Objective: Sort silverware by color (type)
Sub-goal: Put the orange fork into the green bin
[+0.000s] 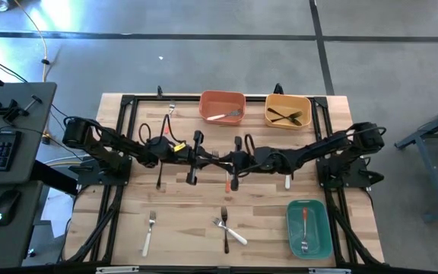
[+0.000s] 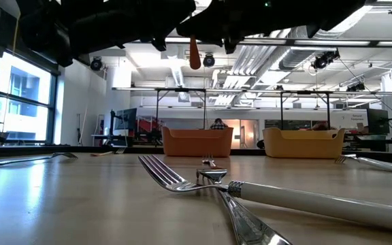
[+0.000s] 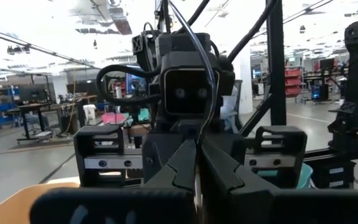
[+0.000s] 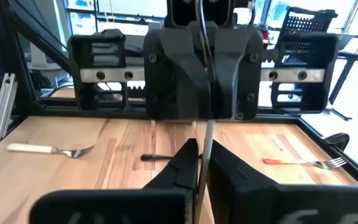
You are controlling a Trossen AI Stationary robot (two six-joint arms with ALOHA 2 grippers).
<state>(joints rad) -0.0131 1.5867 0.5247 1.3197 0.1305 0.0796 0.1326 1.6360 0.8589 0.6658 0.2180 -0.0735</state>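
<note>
1. The left end effector (image 3: 196, 149) and the right end effector (image 4: 202, 152) meet tip to tip above the surface (image 1: 181, 221), near the orange bin (image 1: 222, 97) and toward the surface's middle.
2. Both are clenched on one red-handled fork (image 2: 194, 53), which is held in the air. Its handle end hangs down clear of the surface.
3. A white-handled fork (image 1: 220, 116) lies inside the orange bin.
4. Two black-handled forks (image 1: 284, 116) lie in the yellow bin (image 1: 288, 100) just beside the orange bin.
5. Well apart from the orange bin, near the surface's far edge from it, a white fork (image 1: 234, 233) and a black fork (image 1: 225, 232) lie crossed. Another white fork (image 1: 149, 232) lies apart from them.
</note>
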